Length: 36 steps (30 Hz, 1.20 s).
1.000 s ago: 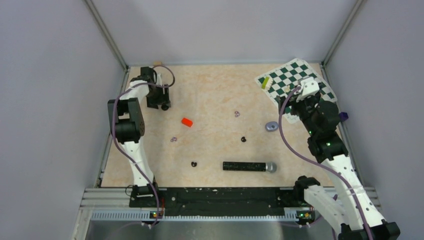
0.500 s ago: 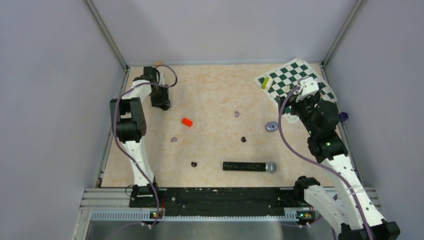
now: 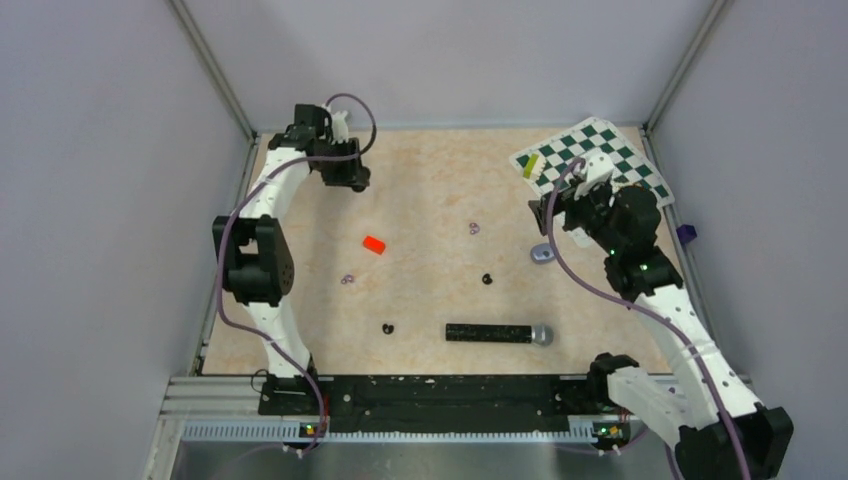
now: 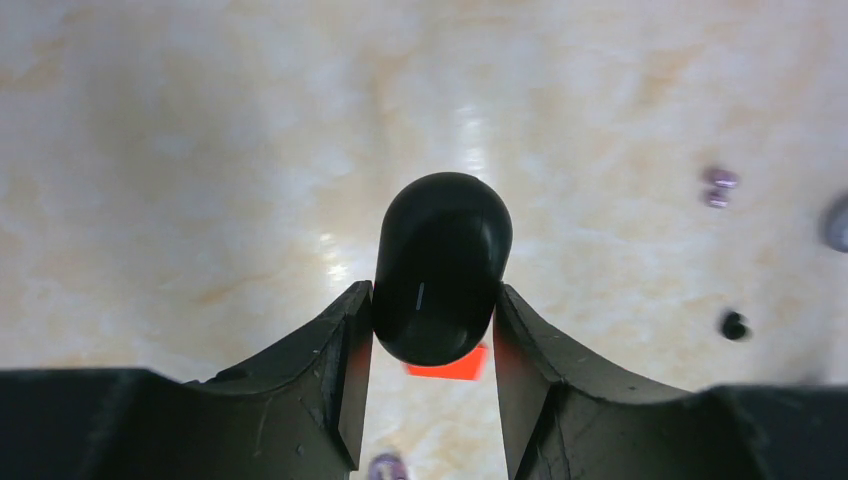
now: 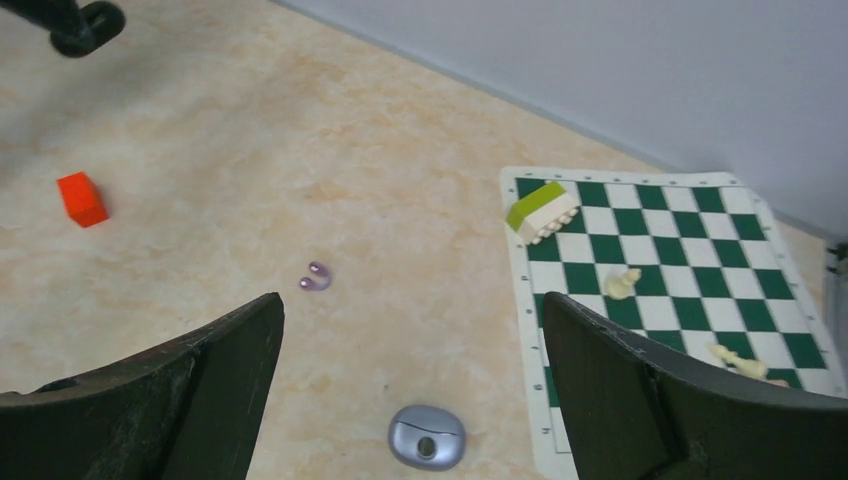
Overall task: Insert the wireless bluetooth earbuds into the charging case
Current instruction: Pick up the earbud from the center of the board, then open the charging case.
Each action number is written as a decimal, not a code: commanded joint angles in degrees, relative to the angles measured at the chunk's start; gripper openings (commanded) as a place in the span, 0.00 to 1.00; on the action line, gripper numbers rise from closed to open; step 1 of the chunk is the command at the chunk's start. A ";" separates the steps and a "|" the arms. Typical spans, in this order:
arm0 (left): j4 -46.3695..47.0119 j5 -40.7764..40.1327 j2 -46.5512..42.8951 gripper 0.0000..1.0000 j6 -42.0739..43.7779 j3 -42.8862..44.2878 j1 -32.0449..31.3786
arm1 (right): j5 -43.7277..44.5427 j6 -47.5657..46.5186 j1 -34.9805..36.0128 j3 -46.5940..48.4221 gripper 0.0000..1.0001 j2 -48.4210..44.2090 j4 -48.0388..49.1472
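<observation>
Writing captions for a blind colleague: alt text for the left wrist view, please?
The left gripper clamps a glossy black charging case over a pale marbled table. A red block peeks out behind it, and one tiny black earbud lies at the picture's right.

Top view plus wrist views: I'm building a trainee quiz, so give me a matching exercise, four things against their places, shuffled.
1. case
2. red block
3. microphone
4. grey disc

A. lying toward the near edge
B. clamped in the left gripper
C. beside the chess mat, in front of the open right gripper
D. lying free, left of centre

Pairs: 1-B, 2-D, 3-A, 4-C
</observation>
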 commanded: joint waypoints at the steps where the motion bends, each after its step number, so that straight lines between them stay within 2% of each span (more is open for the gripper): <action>1: 1.47 10.07 -10.22 0.37 -5.07 3.14 -5.48 | -10.92 8.83 0.42 7.78 0.98 6.49 -0.52; 6: 8.11 11.46 -16.06 0.37 -8.84 -1.95 -13.03 | -20.02 19.84 0.36 14.96 0.93 16.21 1.06; 10: 17.59 11.71 -21.23 0.37 -12.17 -9.90 -18.36 | -25.51 29.87 0.70 14.54 0.90 20.84 10.17; 12: 18.85 10.40 -22.34 0.37 -12.06 -11.43 -21.31 | -25.65 33.32 1.52 13.39 0.88 22.49 13.73; 16: 20.42 6.03 -23.73 0.37 -9.38 -14.15 -27.27 | -24.69 35.56 3.50 9.68 0.86 23.62 18.97; 22: 19.65 2.47 -23.15 0.37 -5.22 -14.17 -33.37 | -24.10 39.89 7.22 -2.16 0.83 20.35 31.68; 29: 18.54 1.35 -22.35 0.36 -1.98 -13.66 -37.33 | -21.27 41.33 7.53 -4.54 0.81 18.62 32.75; 36: 17.96 0.25 -21.88 0.36 -0.76 -13.42 -38.95 | -21.65 42.93 7.47 -6.43 0.70 17.86 34.99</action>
